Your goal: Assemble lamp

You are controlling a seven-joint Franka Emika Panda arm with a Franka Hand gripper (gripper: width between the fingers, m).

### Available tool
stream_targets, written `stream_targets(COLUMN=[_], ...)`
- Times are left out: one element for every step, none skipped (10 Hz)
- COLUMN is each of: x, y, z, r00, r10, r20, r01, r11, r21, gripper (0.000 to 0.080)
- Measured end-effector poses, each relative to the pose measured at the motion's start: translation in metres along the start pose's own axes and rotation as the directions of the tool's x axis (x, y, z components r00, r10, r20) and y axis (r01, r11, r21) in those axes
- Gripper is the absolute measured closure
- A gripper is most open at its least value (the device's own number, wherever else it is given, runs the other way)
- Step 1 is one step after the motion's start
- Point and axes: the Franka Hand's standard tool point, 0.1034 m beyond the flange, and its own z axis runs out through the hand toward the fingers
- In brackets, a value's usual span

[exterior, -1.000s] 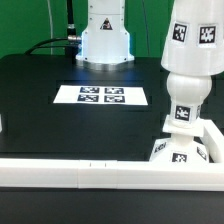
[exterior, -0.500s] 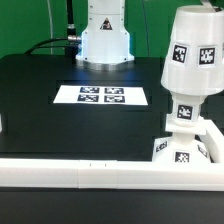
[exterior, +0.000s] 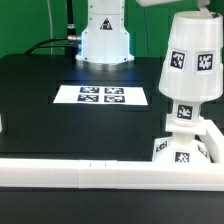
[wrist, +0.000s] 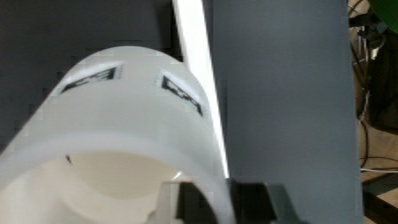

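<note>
The white tapered lamp shade [exterior: 190, 62], with tags on its side, hangs tilted over the bulb [exterior: 182, 113] and hides the bulb's ball head. The bulb stands upright in the square base [exterior: 182, 150] at the exterior view's right. In the wrist view the shade [wrist: 116, 120] fills the lower left of the picture, with its open rim near the camera. My gripper [wrist: 226, 197] is shut on the shade's wall, with one finger [wrist: 192, 203] inside the rim and the other outside. In the exterior view only a sliver of the gripper [exterior: 165, 3] shows at the top edge.
The marker board [exterior: 100, 96] lies flat in the middle of the black table. A white rail [exterior: 80, 175] runs along the front edge, and its corner encloses the base. The robot's white pedestal [exterior: 104, 35] stands at the back.
The shade has come down from the top of the exterior view onto the bulb. It now covers the bulb's head and leans a little more.
</note>
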Motion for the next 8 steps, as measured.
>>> stream_targets(x=[0.001,0.002,0.003,0.003,0.003,0.003,0.002,0.003], y=[0.003,0.004,0.005,0.006,0.007,0.008,0.007,0.007], z=[0.007,0.010,0.012,0.016,0.017,0.018,0.018,0.018], r00=[1.000,1.000,1.000,1.000,1.000,1.000,1.000,1.000], r10=[-0.002,0.000,-0.002,-0.001,0.001,0.001,0.002,0.002], r20=[0.006,0.001,-0.001,0.004,0.006,0.007,0.008,0.009], r01=[0.002,0.000,0.002,0.001,-0.001,-0.001,-0.002,-0.002], r11=[1.000,1.000,1.000,1.000,1.000,1.000,1.000,1.000], r21=[-0.001,-0.001,-0.001,-0.002,-0.003,-0.003,-0.003,-0.003], gripper=[0.0755,0.0755,0.0755,0.0755,0.0755,0.0755,0.0755,0.0755])
